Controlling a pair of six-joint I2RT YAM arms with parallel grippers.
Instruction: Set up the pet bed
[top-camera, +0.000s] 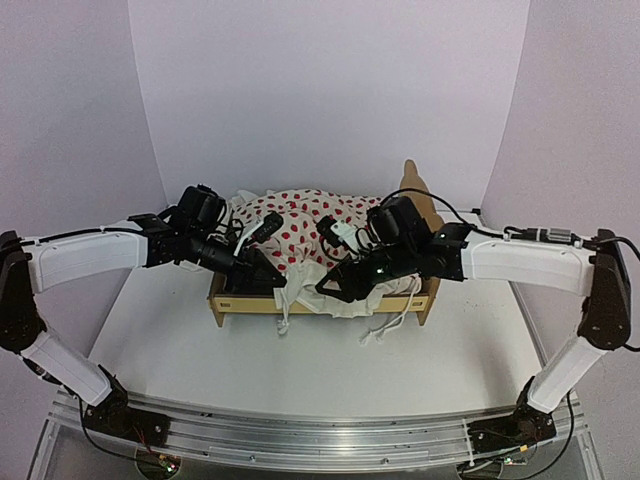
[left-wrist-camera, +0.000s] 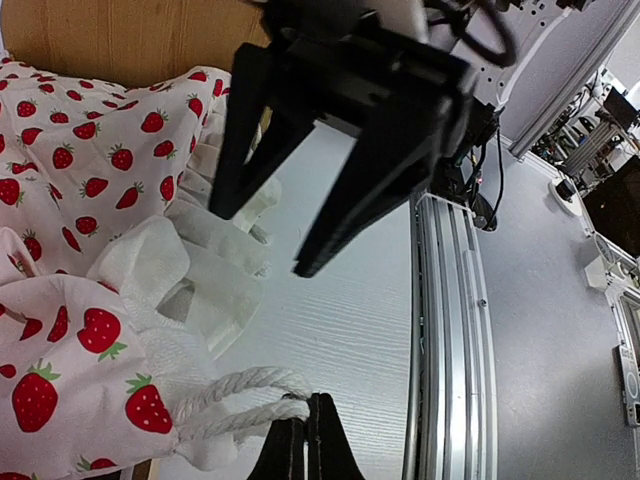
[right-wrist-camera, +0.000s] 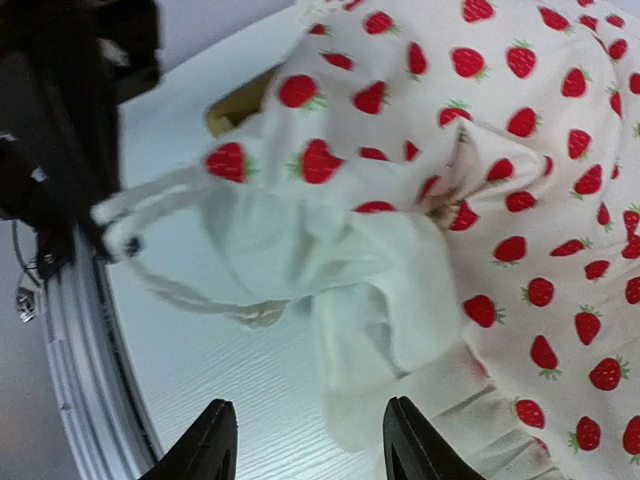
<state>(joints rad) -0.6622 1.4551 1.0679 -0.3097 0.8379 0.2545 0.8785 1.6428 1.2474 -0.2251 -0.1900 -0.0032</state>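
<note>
The pet bed (top-camera: 250, 306) is a light plywood frame at mid-table, its headboard at the right. A white strawberry-print blanket (top-camera: 300, 225) with a ruffled edge lies heaped over it. My left gripper (top-camera: 272, 275) sits at the bed's front rail, shut on the blanket's white rope cord (left-wrist-camera: 240, 385); the fingertips (left-wrist-camera: 318, 402) pinch the loop. My right gripper (right-wrist-camera: 312, 445) stands open just short of the white ruffle (right-wrist-camera: 400, 300), with nothing between its fingers. In the top view the right gripper (top-camera: 332, 284) hovers over the bed's front edge, close beside the left one.
More white cords (top-camera: 385, 325) trail onto the table in front of the bed's right corner. An aluminium rail (top-camera: 320, 430) runs along the near table edge. Lilac walls close the back and sides.
</note>
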